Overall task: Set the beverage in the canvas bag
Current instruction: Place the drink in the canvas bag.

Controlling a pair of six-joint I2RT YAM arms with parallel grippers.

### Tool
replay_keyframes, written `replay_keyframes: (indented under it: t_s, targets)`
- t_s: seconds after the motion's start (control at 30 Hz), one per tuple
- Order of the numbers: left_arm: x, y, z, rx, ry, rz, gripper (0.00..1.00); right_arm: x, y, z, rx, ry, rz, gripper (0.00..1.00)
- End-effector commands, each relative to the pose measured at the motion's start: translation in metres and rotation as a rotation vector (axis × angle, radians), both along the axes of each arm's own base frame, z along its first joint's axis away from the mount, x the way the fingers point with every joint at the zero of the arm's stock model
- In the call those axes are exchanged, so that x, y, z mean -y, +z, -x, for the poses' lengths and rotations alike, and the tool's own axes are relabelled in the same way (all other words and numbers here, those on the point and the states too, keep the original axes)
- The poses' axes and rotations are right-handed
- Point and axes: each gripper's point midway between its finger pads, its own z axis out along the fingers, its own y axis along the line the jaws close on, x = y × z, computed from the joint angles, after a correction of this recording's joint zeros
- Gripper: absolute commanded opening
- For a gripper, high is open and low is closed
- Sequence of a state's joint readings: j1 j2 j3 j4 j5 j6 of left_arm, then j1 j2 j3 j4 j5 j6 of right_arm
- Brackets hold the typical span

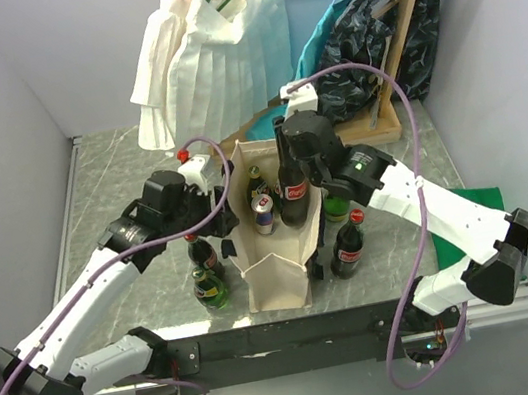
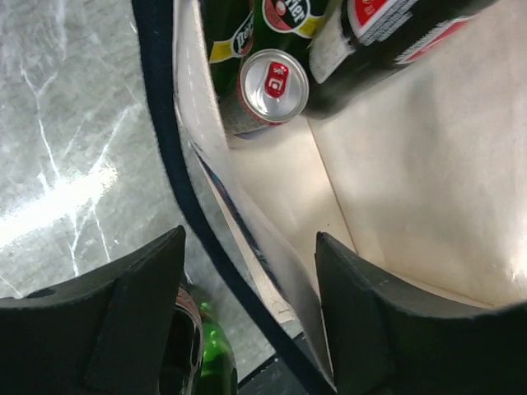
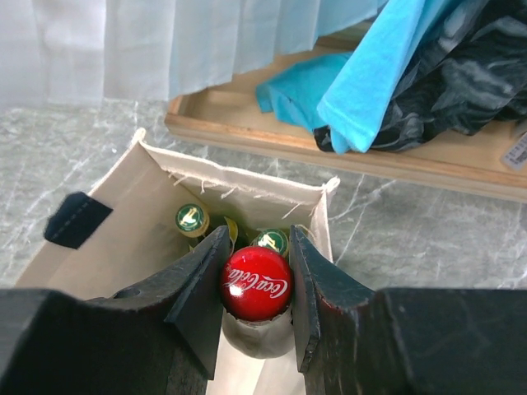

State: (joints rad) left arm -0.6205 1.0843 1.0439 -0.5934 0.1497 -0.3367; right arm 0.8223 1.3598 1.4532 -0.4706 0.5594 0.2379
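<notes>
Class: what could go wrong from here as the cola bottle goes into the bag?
The right gripper holds the cola bottle by its cap alone; it may swing or slip. The canvas bag already holds a can and bottles, which it could strike. The left gripper straddles the bag wall ungripped, so the wall may sag.

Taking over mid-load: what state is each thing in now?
canvas bag: upright, mouth open.
cola bottle: capped, upright, partly inside bag.
right gripper: shut on cola bottle cap.
left gripper: open, astride bag wall.
can: upright inside bag.
green bottle: upright outside bag.
</notes>
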Motion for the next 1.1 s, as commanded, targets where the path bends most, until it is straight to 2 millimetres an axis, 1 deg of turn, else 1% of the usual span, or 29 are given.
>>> replay_keyframes:
  t_s: [0.0, 0.07, 0.1, 0.13, 0.17, 0.2, 0.23, 0.27, 0.33, 0.37, 0.43, 0.63, 0.67, 0.83, 1.07]
  targets:
    - [0.000, 0.006, 0.014, 0.001, -0.041, 0.041, 0.67, 0.006, 0.088, -0.006, 0.253, -0.064, -0.250, 0.00]
    - [0.000, 0.006, 0.016, 0.006, -0.040, 0.047, 0.65, 0.006, 0.087, -0.006, 0.258, -0.067, -0.256, 0.00]
    - [0.000, 0.007, 0.016, 0.007, -0.042, 0.050, 0.64, 0.006, 0.082, -0.006, 0.261, -0.066, -0.255, 0.00]
    - [0.000, 0.007, 0.017, 0.009, -0.049, 0.049, 0.62, 0.007, 0.083, -0.005, 0.268, -0.065, -0.265, 0.00]
    - [0.000, 0.007, 0.016, 0.007, -0.049, 0.049, 0.61, 0.007, 0.075, -0.005, 0.263, -0.064, -0.256, 0.00]
    - [0.000, 0.005, 0.017, 0.002, -0.052, 0.039, 0.60, 0.007, 0.077, -0.005, 0.281, -0.065, -0.268, 0.00]
    - [0.000, 0.004, 0.017, 0.000, -0.052, 0.035, 0.54, 0.008, 0.078, -0.003, 0.289, -0.063, -0.274, 0.00]
    - [-0.001, 0.004, 0.017, -0.003, -0.052, 0.033, 0.51, 0.009, 0.071, -0.004, 0.286, -0.065, -0.260, 0.00]
    - [-0.001, 0.004, 0.016, -0.001, -0.054, 0.028, 0.47, 0.010, 0.071, -0.003, 0.297, -0.067, -0.267, 0.00]
    - [-0.001, 0.005, 0.015, 0.001, -0.051, 0.024, 0.46, 0.011, 0.066, -0.003, 0.295, -0.073, -0.257, 0.00]
    - [-0.001, 0.007, 0.014, 0.008, -0.050, 0.024, 0.46, 0.012, 0.066, -0.002, 0.301, -0.074, -0.261, 0.00]
    - [-0.001, 0.011, 0.009, 0.024, -0.045, 0.015, 0.46, 0.011, 0.055, 0.000, 0.289, -0.068, -0.233, 0.00]
    - [-0.001, 0.011, 0.008, 0.027, -0.046, 0.012, 0.46, 0.010, 0.056, -0.001, 0.301, -0.068, -0.240, 0.00]
    - [0.001, 0.015, 0.003, 0.038, -0.043, 0.011, 0.45, 0.008, 0.050, 0.001, 0.301, -0.058, -0.218, 0.00]
    - [0.005, 0.019, -0.003, 0.053, -0.046, 0.010, 0.46, 0.006, 0.031, 0.005, 0.286, -0.051, -0.166, 0.00]
